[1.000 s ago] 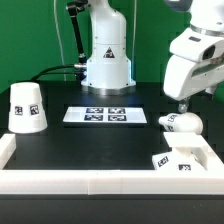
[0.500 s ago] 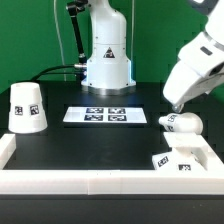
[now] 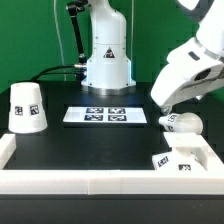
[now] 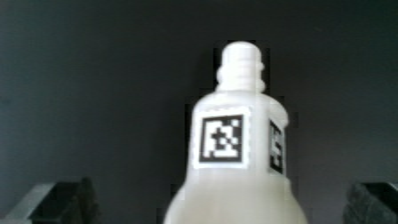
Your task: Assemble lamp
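The white bulb (image 3: 182,123) lies on its side on the black table at the exterior view's right. In the wrist view the bulb (image 4: 237,140) fills the middle, tag toward the camera and narrow neck pointing away. My gripper (image 3: 164,110) hangs just above the bulb on its left side. The gripper (image 4: 214,203) is open, with dark fingers (image 4: 54,200) standing wide on either side of the bulb and a gap to it. The flat square base (image 3: 182,158) lies in front of the bulb. The cup-shaped shade (image 3: 25,107) stands at the far left.
The marker board (image 3: 107,115) lies at the table's middle, in front of the white robot pedestal (image 3: 107,55). A low white wall (image 3: 100,181) runs along the front and sides of the black table.
The arm has swung down and toward the exterior view's left, bringing the gripper over the bulb. The jaws stayed wide. No part has moved.
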`<action>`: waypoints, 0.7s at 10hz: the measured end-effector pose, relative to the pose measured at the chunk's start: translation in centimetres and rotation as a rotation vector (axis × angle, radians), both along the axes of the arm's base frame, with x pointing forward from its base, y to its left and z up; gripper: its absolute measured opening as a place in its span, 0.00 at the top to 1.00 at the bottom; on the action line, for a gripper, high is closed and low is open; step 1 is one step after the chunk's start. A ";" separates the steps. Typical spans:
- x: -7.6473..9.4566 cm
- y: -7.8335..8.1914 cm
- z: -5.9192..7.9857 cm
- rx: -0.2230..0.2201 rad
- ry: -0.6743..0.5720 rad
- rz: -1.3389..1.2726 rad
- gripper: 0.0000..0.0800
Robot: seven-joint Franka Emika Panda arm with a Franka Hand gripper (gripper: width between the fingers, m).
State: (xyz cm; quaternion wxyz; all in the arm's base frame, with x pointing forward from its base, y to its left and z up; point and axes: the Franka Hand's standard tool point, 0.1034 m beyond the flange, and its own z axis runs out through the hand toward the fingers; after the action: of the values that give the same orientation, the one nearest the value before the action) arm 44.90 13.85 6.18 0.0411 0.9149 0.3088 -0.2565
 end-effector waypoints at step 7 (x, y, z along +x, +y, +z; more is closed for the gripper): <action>-0.1 0.3 -1.3 -0.121 0.274 -0.003 0.13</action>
State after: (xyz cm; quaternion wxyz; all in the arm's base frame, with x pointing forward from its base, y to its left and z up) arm 44.84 14.13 4.84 0.0530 0.8677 0.2940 -0.3973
